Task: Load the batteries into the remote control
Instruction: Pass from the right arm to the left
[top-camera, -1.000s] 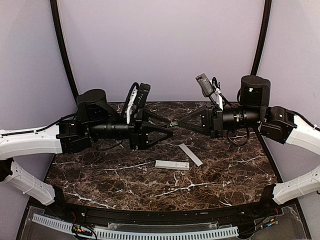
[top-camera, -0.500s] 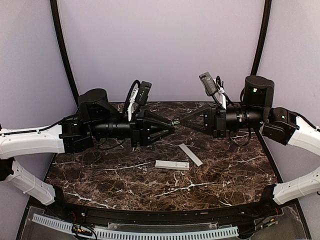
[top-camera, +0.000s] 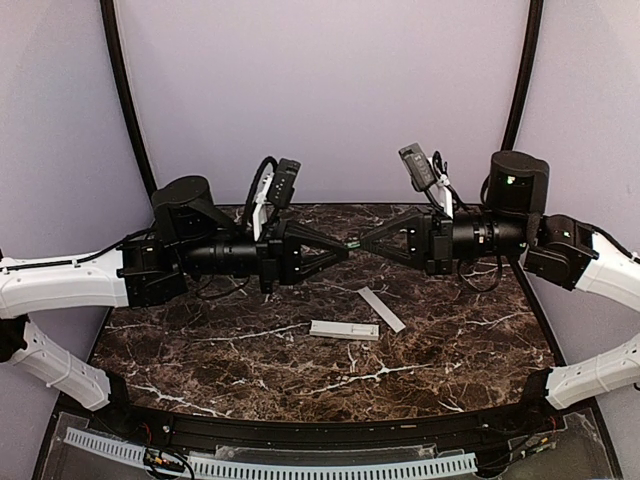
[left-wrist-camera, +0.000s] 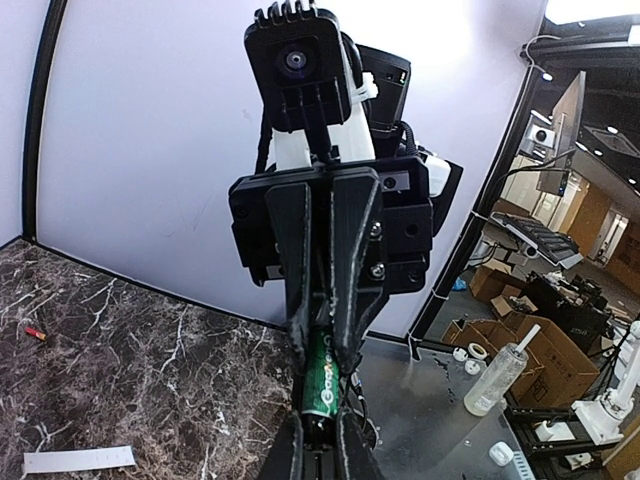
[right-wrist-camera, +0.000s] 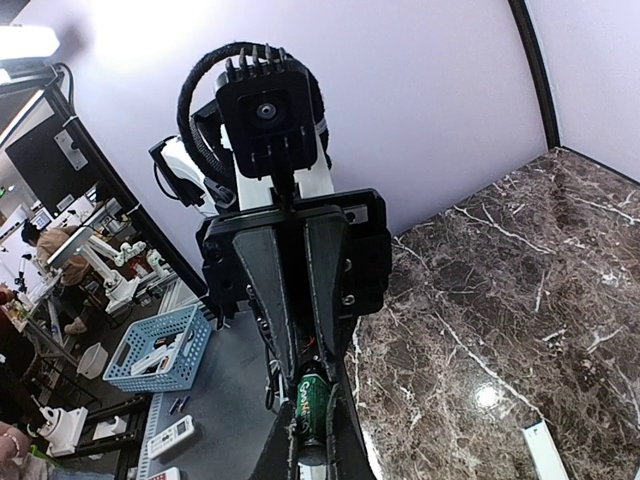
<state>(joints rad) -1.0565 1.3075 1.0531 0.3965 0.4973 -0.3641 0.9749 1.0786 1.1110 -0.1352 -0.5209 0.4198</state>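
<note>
My left gripper (top-camera: 343, 249) and right gripper (top-camera: 366, 240) meet tip to tip high above the table. Between them is a green-labelled battery (top-camera: 354, 243) with a dark end. In the left wrist view my left gripper (left-wrist-camera: 320, 428) is shut on the battery's (left-wrist-camera: 325, 375) dark end, and the right fingers (left-wrist-camera: 352, 300) pinch its green part. In the right wrist view my right gripper (right-wrist-camera: 312, 428) is shut on the battery (right-wrist-camera: 313, 402). The white remote control (top-camera: 344, 329) lies on the table below. A small red battery (left-wrist-camera: 33, 330) lies on the marble.
A thin flat white cover strip (top-camera: 381, 309) lies slanted just right of the remote. A white piece (left-wrist-camera: 78, 460) shows at the bottom left of the left wrist view. The dark marble table (top-camera: 200, 340) ends at a black front rail.
My left gripper's fingers were spread around the right gripper's tip a second ago. They have closed onto the battery. The right gripper has stayed shut on it.
</note>
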